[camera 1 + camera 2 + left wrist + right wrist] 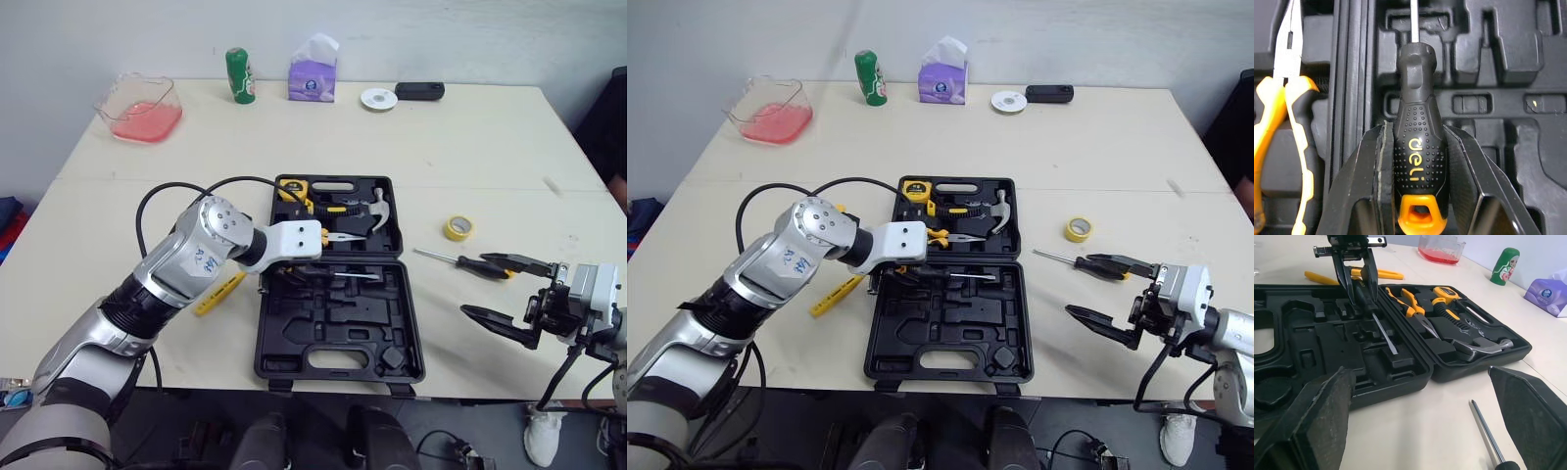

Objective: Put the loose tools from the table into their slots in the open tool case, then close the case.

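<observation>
Hovering over the near half of the open tool case [333, 343], your left jaws clamp a black screwdriver [1418, 152], which next needs seating in its slot; your right jaws gape beside another screwdriver [475, 263] on the surface [470, 137].

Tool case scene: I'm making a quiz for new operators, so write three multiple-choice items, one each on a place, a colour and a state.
1. The yellow tape roll lies: A) inside the tool case; B) on the table, right of the case; C) on the table, left of it.
2. End cap of the screwdriver in the left gripper: A) orange; B) green; C) white.
3. The right gripper is: A) shut on the tape roll; B) open, empty; C) shut on the case lid.
1 B: it sits on tabletop past the case's right edge. 2 A: the left wrist view shows orange. 3 B: its fingers stand wide apart.
</observation>
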`<state>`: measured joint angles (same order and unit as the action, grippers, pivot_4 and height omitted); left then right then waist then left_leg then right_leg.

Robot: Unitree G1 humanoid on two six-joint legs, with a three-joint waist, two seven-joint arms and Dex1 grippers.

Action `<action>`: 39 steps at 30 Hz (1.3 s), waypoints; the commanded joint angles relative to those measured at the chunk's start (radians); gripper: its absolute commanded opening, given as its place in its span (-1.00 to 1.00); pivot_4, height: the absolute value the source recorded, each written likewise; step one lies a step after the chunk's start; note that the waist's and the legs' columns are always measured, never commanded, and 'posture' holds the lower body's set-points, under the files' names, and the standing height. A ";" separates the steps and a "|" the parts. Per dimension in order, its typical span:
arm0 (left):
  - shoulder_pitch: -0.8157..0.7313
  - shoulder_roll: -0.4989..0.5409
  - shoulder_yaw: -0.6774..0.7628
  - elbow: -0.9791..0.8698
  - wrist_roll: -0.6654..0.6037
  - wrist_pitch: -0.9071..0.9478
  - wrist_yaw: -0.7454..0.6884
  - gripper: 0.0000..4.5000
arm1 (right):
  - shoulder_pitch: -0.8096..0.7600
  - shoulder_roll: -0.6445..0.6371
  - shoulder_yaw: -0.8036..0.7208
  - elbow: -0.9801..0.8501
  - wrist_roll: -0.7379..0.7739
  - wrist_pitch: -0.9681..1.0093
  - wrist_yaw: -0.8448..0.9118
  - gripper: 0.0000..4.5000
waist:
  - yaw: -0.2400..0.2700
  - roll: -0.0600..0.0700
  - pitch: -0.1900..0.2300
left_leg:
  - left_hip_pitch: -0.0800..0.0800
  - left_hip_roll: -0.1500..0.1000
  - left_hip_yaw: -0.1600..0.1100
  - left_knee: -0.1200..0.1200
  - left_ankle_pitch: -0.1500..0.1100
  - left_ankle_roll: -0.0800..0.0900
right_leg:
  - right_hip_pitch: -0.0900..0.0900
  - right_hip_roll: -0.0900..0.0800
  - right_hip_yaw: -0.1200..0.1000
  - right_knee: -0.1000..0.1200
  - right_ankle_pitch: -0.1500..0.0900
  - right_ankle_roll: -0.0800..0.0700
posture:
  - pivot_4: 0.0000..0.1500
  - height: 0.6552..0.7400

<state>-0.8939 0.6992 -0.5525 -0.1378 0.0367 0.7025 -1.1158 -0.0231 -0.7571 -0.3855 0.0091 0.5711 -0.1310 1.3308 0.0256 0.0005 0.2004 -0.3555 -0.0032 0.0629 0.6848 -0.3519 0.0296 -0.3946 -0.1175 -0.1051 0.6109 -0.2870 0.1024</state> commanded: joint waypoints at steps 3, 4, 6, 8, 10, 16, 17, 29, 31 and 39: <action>-0.039 -0.001 0.014 0.012 0.037 -0.017 -0.011 -0.55 | -0.014 0.004 0.000 0.002 0.008 -0.022 0.003 1.00 | 0.000 0.000 0.000 | 0.000 0.000 0.000 0.000 0.000 0.000 | 0.000 0.000 0.000 0.000 0.000 0.000 | 1.00 1.00; -0.039 -0.001 0.011 0.015 0.043 -0.013 -0.013 -0.55 | -0.016 0.004 0.002 0.002 0.008 -0.022 0.002 1.00 | 0.000 0.000 0.000 | 0.000 0.000 0.000 0.000 0.000 0.000 | 0.000 0.000 0.000 0.000 0.000 0.000 | 1.00 1.00; -0.034 0.003 0.003 0.021 0.060 -0.021 -0.015 -0.55 | -0.017 0.004 0.004 0.000 0.008 -0.023 -0.001 1.00 | 0.000 0.000 0.000 | 0.000 0.000 0.000 0.000 0.000 0.000 | 0.000 0.000 0.000 0.000 0.000 0.000 | 1.00 1.00; -0.030 -0.005 0.012 0.025 0.061 -0.024 -0.012 -0.55 | -0.019 0.005 0.007 -0.006 0.007 -0.020 -0.008 1.00 | 0.000 0.000 0.000 | 0.000 0.000 0.000 0.000 0.000 0.000 | 0.000 0.000 0.000 0.000 0.000 0.000 | 1.00 1.00; -0.031 -0.013 0.015 0.032 0.064 -0.027 -0.009 -0.55 | -0.023 0.004 0.012 -0.009 0.004 -0.018 -0.013 1.00 | 0.000 0.000 0.000 | 0.000 0.000 0.000 0.000 0.000 0.000 | 0.000 0.000 0.000 0.000 0.000 0.000 | 1.00 1.00; -0.029 -0.028 0.008 0.067 0.086 -0.071 -0.002 -0.55 | -0.029 0.003 0.022 -0.021 0.004 -0.013 -0.028 1.00 | 0.000 0.000 0.000 | 0.000 0.000 0.000 0.001 0.000 0.000 | 0.000 0.000 0.000 0.001 0.000 0.000 | 1.00 1.00; -0.028 -0.031 0.009 0.074 0.089 -0.081 0.000 -0.55 | -0.031 0.003 0.023 -0.024 0.004 -0.012 -0.031 1.00 | 0.000 0.000 0.000 | 0.000 0.000 0.000 0.001 0.000 0.000 | 0.000 0.000 0.000 0.001 0.000 0.000 | 1.00 1.00; -0.020 -0.032 0.112 0.114 0.011 -0.205 -0.052 0.99 | -0.045 -0.009 0.036 -0.078 0.002 0.023 -0.074 1.00 | 0.000 0.000 0.000 | 0.000 0.000 0.000 0.002 0.000 0.000 | 0.000 0.000 0.000 0.001 0.000 0.000 | 1.00 1.00; -0.026 -0.031 0.135 0.160 0.017 -0.252 -0.033 0.99 | -0.049 -0.012 0.043 -0.092 0.001 0.035 -0.081 1.00 | 0.000 0.000 0.000 | 0.000 0.000 0.000 0.002 0.000 0.000 | 0.000 0.000 -0.001 0.001 0.000 0.000 | 1.00 1.00; 0.058 -0.101 0.407 0.266 -0.272 -0.480 -0.130 0.73 | -0.074 -0.010 0.052 -0.087 -0.001 0.047 -0.097 1.00 | -0.002 0.000 0.000 | -0.001 0.000 -0.001 0.004 0.000 0.001 | 0.000 -0.001 -0.002 0.002 0.000 0.000 | 1.00 1.00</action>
<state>-0.8457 0.5952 -0.1968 0.1020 -0.2027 0.2777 -1.2393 -0.0976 -0.7578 -0.3201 -0.0516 0.5641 -0.0838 1.2372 0.0240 0.0004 0.2003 -0.3566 -0.0028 0.0621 0.6897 -0.3523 0.0303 -0.3946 -0.1182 -0.1078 0.6129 -0.2870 0.1024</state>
